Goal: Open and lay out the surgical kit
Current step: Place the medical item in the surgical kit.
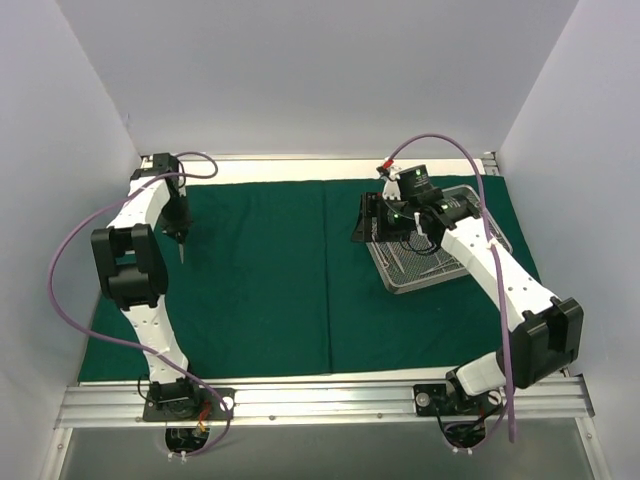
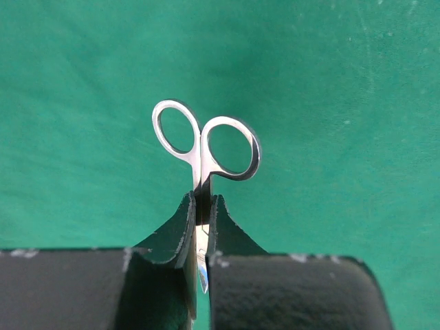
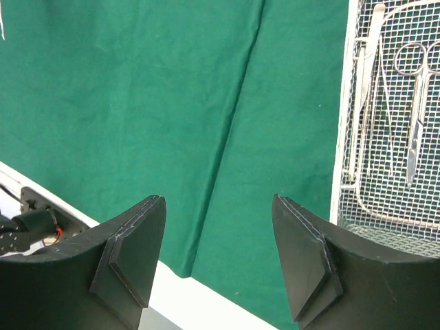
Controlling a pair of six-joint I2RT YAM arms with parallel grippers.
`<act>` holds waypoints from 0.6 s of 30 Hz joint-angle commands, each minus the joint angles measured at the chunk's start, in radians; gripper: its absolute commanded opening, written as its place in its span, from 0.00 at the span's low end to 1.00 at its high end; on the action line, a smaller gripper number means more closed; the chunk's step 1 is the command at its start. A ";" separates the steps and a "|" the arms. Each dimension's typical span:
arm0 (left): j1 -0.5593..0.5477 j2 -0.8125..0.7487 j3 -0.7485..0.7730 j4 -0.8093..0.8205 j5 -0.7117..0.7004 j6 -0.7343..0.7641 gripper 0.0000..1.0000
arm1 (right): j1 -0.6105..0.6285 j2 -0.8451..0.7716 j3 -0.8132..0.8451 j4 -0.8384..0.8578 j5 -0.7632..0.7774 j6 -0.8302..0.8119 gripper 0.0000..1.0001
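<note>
The dark green drape [image 1: 270,270] lies spread flat over the table. My left gripper [image 1: 181,238] hangs over the drape's far left part, shut on a small pair of steel scissors [image 2: 206,144]. The ring handles stick out past the fingertips and the blades run back between the pads. The silver wire-mesh tray [image 1: 395,282] sits on the drape at the right and holds scissors [image 3: 414,103] and several other thin instruments. My right gripper [image 1: 363,222] is open and empty just left of the tray [image 3: 342,103], over the drape [image 3: 137,103].
A fold line [image 1: 326,280] runs front to back down the middle of the drape. White walls close in the left, right and far sides. A metal rail [image 1: 320,400] with both arm bases runs along the near edge.
</note>
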 commanded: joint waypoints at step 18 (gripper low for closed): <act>-0.014 0.235 0.306 -0.138 -0.041 -0.512 0.02 | -0.037 0.045 0.079 -0.037 0.078 -0.052 0.63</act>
